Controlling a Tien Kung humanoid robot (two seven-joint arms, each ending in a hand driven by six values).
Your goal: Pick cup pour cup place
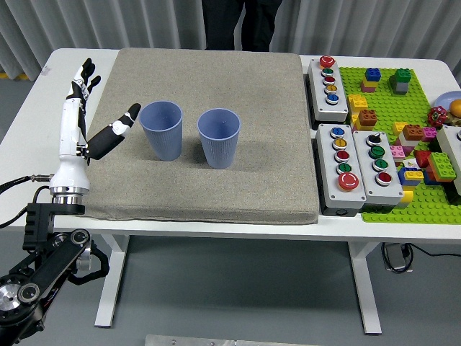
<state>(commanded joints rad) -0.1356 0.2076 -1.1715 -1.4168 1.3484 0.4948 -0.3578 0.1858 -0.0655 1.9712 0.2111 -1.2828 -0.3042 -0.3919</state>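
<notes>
Two blue plastic cups stand upright on the grey mat (216, 187). The left cup (161, 130) is near the mat's left side, and the right cup (219, 138) sits a short gap to its right. My left hand (94, 108) is raised at the mat's left edge, its white and black fingers (85, 76) spread and the thumb pointing toward the left cup without touching it. It holds nothing. My right hand is out of view.
Grey button boxes (330, 81) (360, 169) stand right of the mat. A green baseplate (410, 130) with several toy bricks fills the far right. A person in dark clothes (241, 21) stands at the far side.
</notes>
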